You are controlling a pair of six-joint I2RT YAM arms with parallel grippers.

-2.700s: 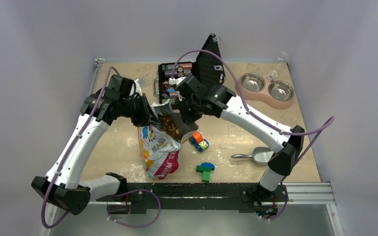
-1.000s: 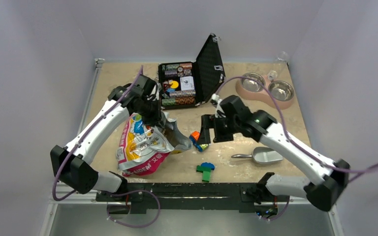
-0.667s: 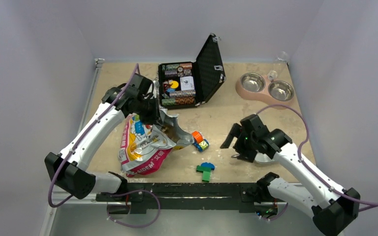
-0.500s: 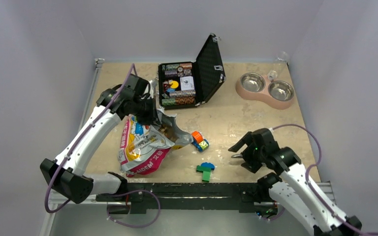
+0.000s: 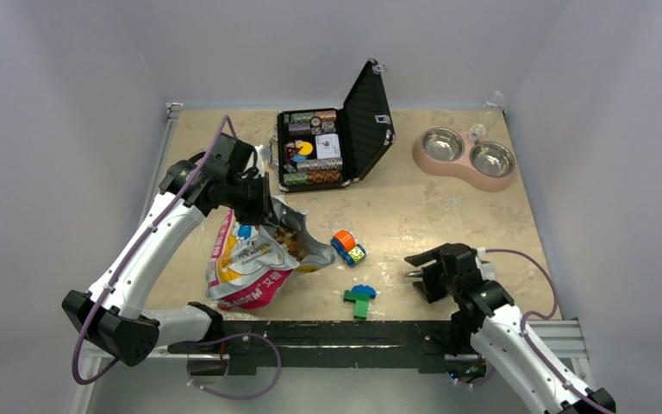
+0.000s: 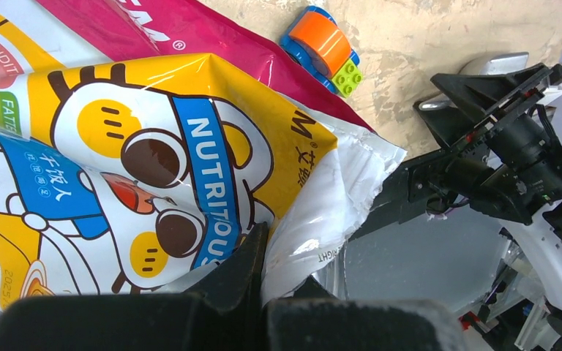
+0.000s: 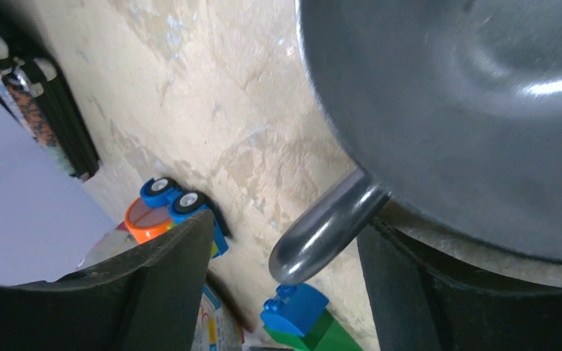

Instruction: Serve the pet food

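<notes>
Pinching is seen on the left: the left gripper (image 5: 257, 203) is closed tight on the torn top edge of the pet food bag (image 5: 248, 263), and white inner film is clamped between its fingers (image 6: 243, 281) in the left wrist view. The bag is laid on the tan surface (image 5: 414, 207), left of centre, with its mouth lifted and turned toward the middle. The pet food (image 5: 291, 238) is found there: a brown heap of kibble is exposed in the opened mouth, and all that can be seen of it is inside the bag.

Over on the right, near the front edge, the right gripper (image 7: 285, 245) is held low with its jaws spread wide. The handle of the metal scoop (image 7: 468, 110) is straddled by the two fingers, a gap being left on either side, and nothing is gripped. Whether the handle is touched cannot be told.

Between the two arms a small toy car (image 5: 348, 247) with an orange top is parked on the surface, and just nearer the front a green-and-blue toy brick (image 5: 360, 299) is lying. At the back an open black poker chip case (image 5: 332, 147) is stood, and in the far right corner a pink double pet bowl (image 5: 468, 157) is set, well apart from the bag.
</notes>
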